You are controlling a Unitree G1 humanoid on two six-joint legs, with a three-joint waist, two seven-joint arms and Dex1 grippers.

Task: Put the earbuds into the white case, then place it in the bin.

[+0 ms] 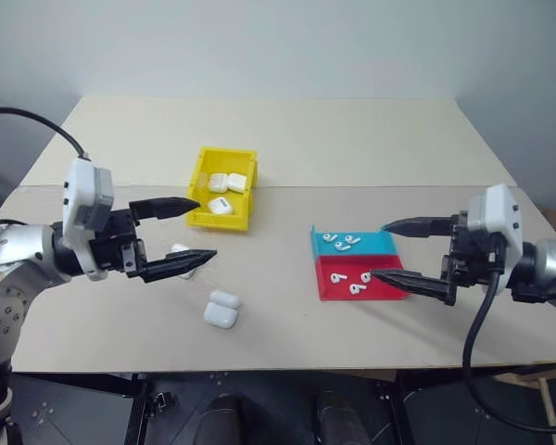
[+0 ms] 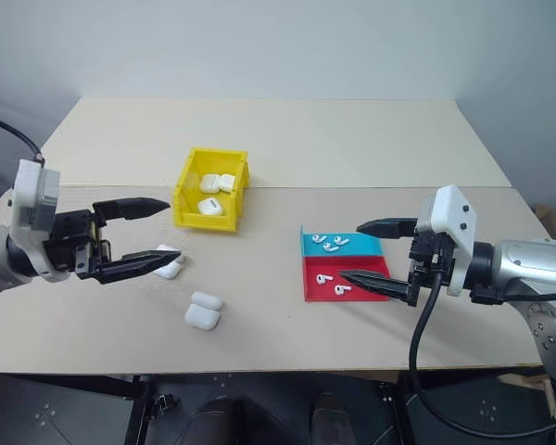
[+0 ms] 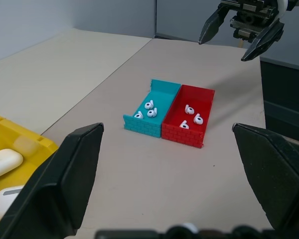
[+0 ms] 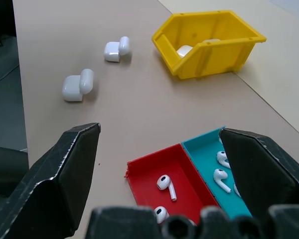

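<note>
Left claw [image 3: 172, 174] fingers [image 3: 65, 184] rise wide apart in the foreground, nothing between them. Beyond, on the tan desk [image 3: 139, 169], a low two-compartment tray [image 3: 162, 130]: teal half holds three earbuds [image 3: 148, 110], red half holds three more. Yellow bin [image 3: 27, 144] corner at the frame edge beside one finger, with white cases [image 3: 2, 162] inside. Right claw [image 3: 241, 35] hangs in the air past the tray, well apart from it, jaws spread, empty.
</note>
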